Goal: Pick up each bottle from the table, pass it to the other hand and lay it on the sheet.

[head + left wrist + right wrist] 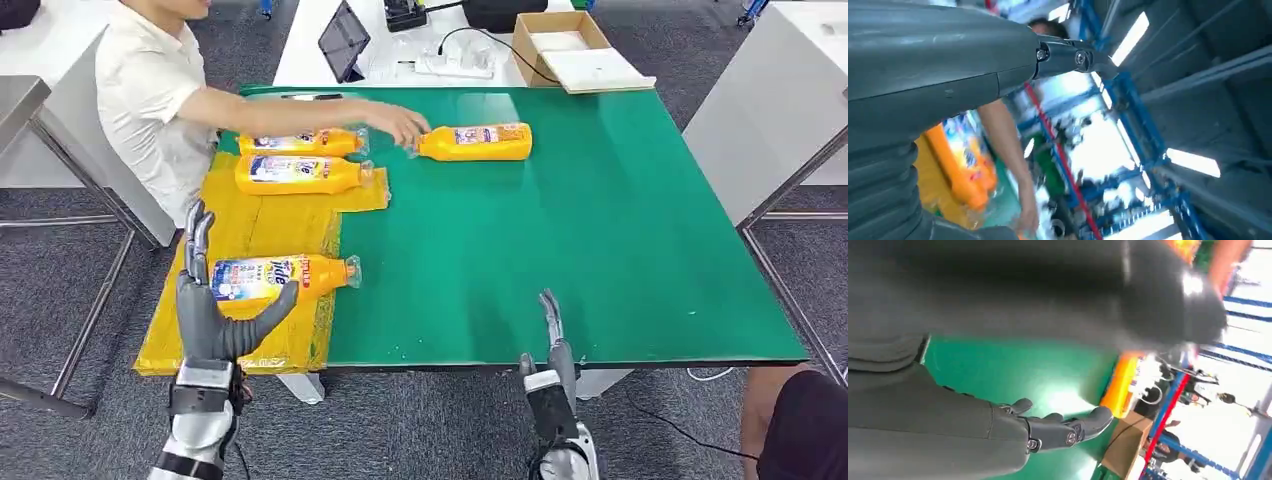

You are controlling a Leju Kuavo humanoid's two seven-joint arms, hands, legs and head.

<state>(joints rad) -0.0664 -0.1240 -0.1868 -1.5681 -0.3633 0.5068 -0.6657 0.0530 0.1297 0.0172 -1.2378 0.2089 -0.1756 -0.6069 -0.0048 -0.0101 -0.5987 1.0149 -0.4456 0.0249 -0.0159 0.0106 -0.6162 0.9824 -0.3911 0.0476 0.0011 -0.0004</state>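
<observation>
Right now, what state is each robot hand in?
Left robot hand: open, holding nothing, raised beside the nearest orange plastic bottle lying on the yellow sheet.
Right robot hand: open, empty.

The head view looks forward and down over the whole table (600, 230). Each wrist view sits close behind its own hand, tilted, facing up across the table. All 3 share the far bottle (475, 142), blurred in the wrist views.
</observation>
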